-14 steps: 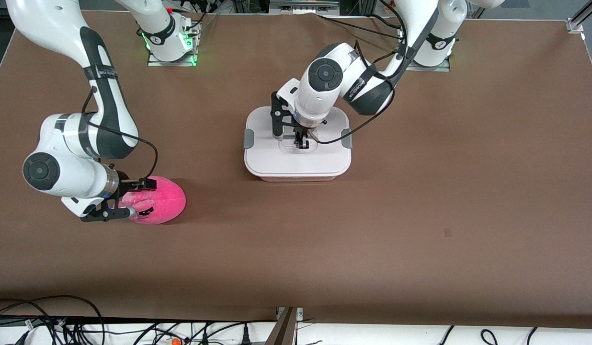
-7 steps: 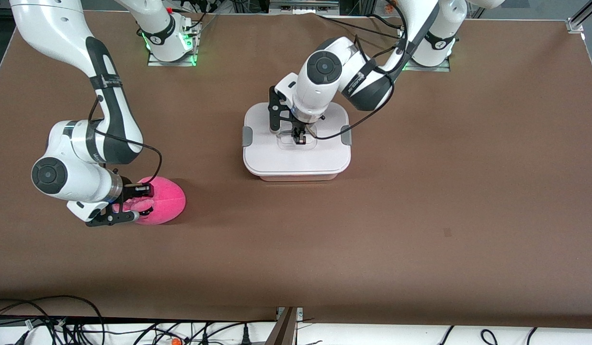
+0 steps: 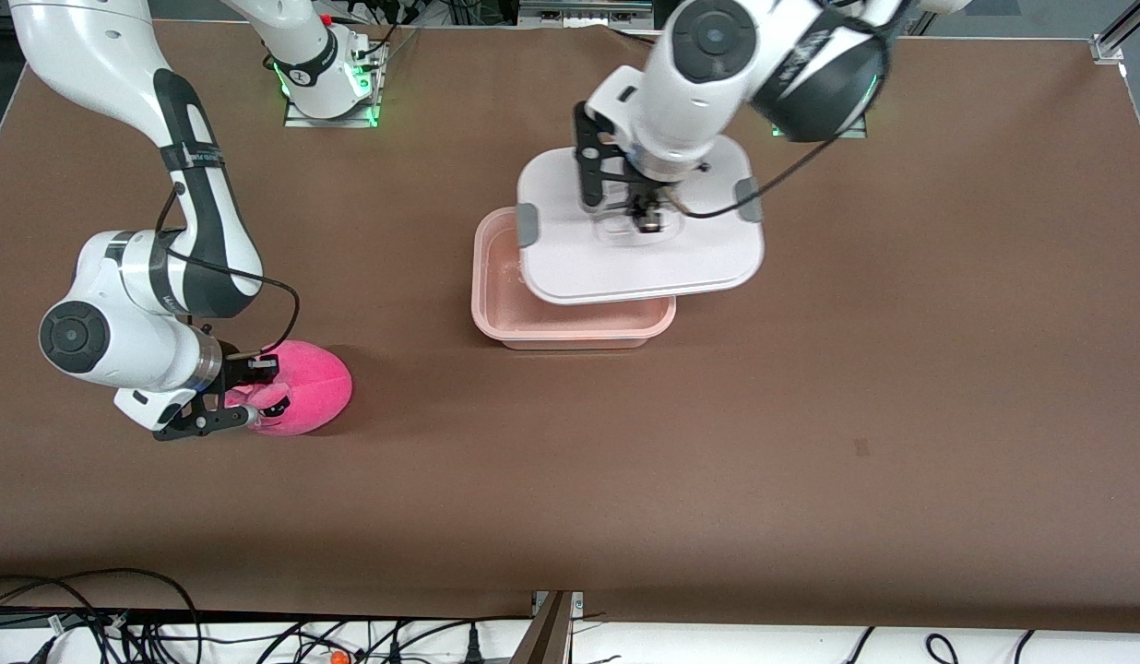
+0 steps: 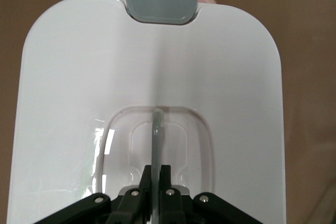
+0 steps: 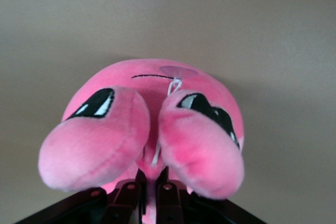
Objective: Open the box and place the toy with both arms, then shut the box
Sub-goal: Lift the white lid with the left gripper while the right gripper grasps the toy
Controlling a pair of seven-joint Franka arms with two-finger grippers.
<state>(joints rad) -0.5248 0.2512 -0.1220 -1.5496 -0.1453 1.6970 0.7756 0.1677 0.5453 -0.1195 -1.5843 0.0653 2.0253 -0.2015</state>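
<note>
The pinkish tub of the box (image 3: 496,318) stands open near the middle of the table. My left gripper (image 3: 646,219) is shut on the handle of the white lid (image 3: 625,258) and holds it in the air over the tub's part toward the left arm's end. In the left wrist view the lid (image 4: 68,103) fills the frame and the left gripper (image 4: 156,174) pinches its thin handle. The hot-pink plush toy (image 3: 302,398) lies toward the right arm's end. My right gripper (image 3: 247,395) is shut on the toy's plush (image 5: 152,124), as the right wrist view (image 5: 153,177) shows.
The arm bases stand along the table's edge farthest from the front camera. Cables hang below the table's near edge (image 3: 90,609). A small dark mark (image 3: 860,447) is on the brown table top toward the left arm's end.
My left gripper has lifted the lid off the tub and carried it up and toward the left arm's end. The right gripper stays at the toy, shifted slightly.
</note>
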